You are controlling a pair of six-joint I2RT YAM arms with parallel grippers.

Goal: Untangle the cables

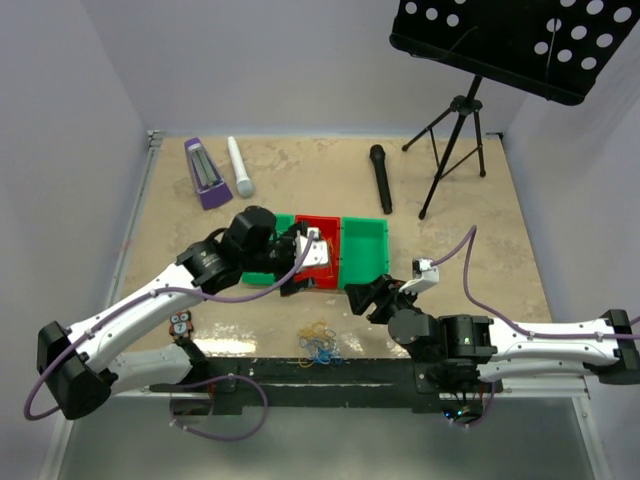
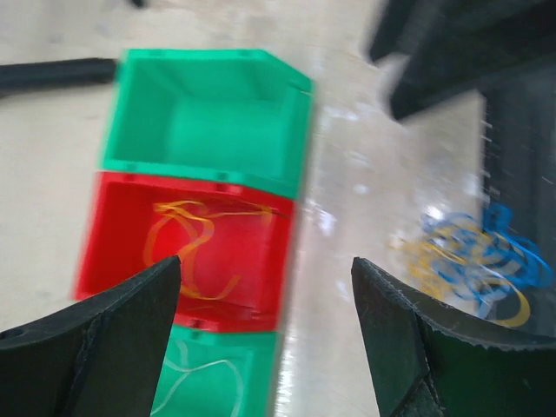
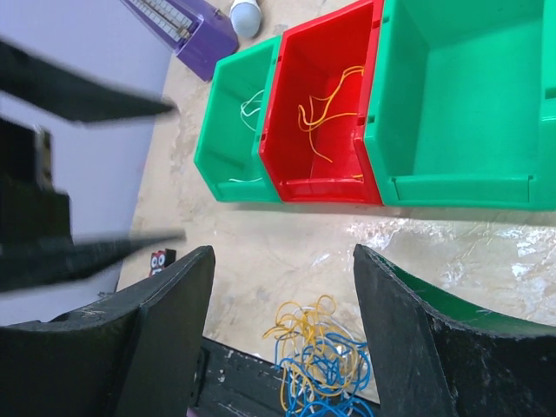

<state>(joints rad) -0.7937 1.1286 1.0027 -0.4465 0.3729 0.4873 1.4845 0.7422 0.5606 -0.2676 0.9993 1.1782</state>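
Note:
The cables [image 1: 320, 342] lie as a small tangle of blue, orange-yellow and white loops near the table's front edge. The tangle also shows in the left wrist view [image 2: 473, 261] and the right wrist view [image 3: 321, 360]. My left gripper [image 1: 300, 283] is open and empty, above the near edge of the red bin [image 1: 318, 228]; its jaws [image 2: 265, 330] stand wide apart. My right gripper [image 1: 362, 297] is open and empty, up and to the right of the tangle; the tangle lies below and between its jaws [image 3: 282, 321]. Orange-yellow cables [image 3: 323, 104] lie in the red bin.
Three bins stand in a row: a green one [image 3: 228, 130] with a white cable, the red bin [image 3: 295, 178], and an empty green one [image 3: 469, 187]. At the back lie a purple metronome [image 1: 205, 172], a white microphone [image 1: 240, 167], a black microphone [image 1: 381, 178] and a music stand [image 1: 455, 130]. A small toy [image 1: 180, 324] sits front left.

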